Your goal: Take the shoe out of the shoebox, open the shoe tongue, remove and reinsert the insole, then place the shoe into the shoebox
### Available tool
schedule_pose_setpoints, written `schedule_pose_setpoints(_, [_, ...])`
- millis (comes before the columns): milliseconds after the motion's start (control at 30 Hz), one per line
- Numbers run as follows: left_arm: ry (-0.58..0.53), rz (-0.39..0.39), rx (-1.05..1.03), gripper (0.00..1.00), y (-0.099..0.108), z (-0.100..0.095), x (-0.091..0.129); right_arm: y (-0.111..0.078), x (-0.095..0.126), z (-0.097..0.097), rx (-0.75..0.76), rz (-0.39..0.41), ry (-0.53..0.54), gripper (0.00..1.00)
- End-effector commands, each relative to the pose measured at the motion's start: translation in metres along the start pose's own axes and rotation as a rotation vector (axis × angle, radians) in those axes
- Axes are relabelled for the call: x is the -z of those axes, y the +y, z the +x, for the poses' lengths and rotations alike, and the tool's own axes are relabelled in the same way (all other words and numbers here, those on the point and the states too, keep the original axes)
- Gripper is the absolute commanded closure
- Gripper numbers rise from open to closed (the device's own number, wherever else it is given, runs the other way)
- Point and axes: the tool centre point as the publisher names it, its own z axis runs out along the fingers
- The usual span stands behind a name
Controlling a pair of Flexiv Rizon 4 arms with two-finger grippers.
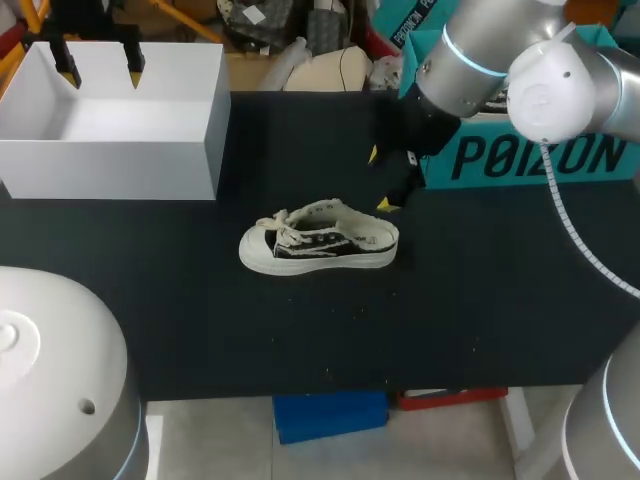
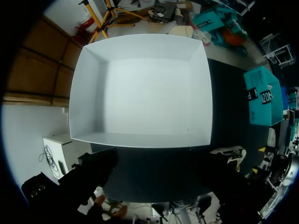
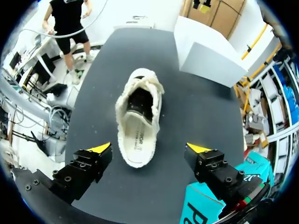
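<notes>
Three views, and the shoe (image 1: 318,240) is picked up in all of them.

Head view first: it's laid on its sole on the black table (image 1: 450,310), outside the white shoebox (image 1: 110,170), which is set well off past the toe end and further back. The left gripper (image 1: 100,72) is hung over that box, well away from the shoe, with its yellow tips held apart and nothing between them. The right gripper (image 1: 379,180) is parked just behind the heel with its fingers spread, and no contact can be made out. A teal box (image 1: 540,155) is also sat beyond the heel, behind the right arm.

Left wrist view: mostly the shoebox (image 2: 149,93) is seen, straight down, so its white floor and four walls are on show, which the head view only hints at. The shoe (image 2: 229,154) is caught from toe to heel, partly covered by the gripper, near a corner of the box. The fingers (image 2: 93,172) of the left gripper (image 2: 163,163) are shown as dark shapes wide apart. Their yellow tips can't be seen here.

Right wrist view: the shoe (image 3: 139,116) is looked into from the heel end, so the insole (image 3: 137,137) is seen lying inside, which neither other view gives. The heel is sat between the fingers of the right gripper (image 3: 149,148) with a gap of table on each side, so nothing is pinched. The laces (image 3: 140,80) are bunched at the far end, and the shoebox (image 3: 210,60) is placed beyond the toe.
</notes>
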Motion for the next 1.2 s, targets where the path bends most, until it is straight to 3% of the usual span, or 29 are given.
schedule_pose_setpoints(33, [-0.002, -0.001, 0.002, 0.0, 0.001, 0.001, 0.001, -0.002, -0.001, 0.001, 0.001, -0.022, -0.003, 0.0])
schedule_pose_setpoints(767, [-0.002, -0.001, 0.002, 0.0, 0.001, 0.001, 0.001, -0.002, -0.001, 0.001, 0.001, -0.022, -0.003, 0.0])
schedule_pose_setpoints(900, [-0.002, -0.001, 0.002, 0.0, 0.001, 0.001, 0.001, -0.01, -0.006, 0.013, -0.002, -0.154, -0.078, 0.0])
schedule_pose_setpoints(1200, [-0.002, -0.001, 0.002, 0.0, 0.001, 0.001, 0.001, -0.035, -0.015, 0.014, -0.001, -0.316, -0.118, 0.0])
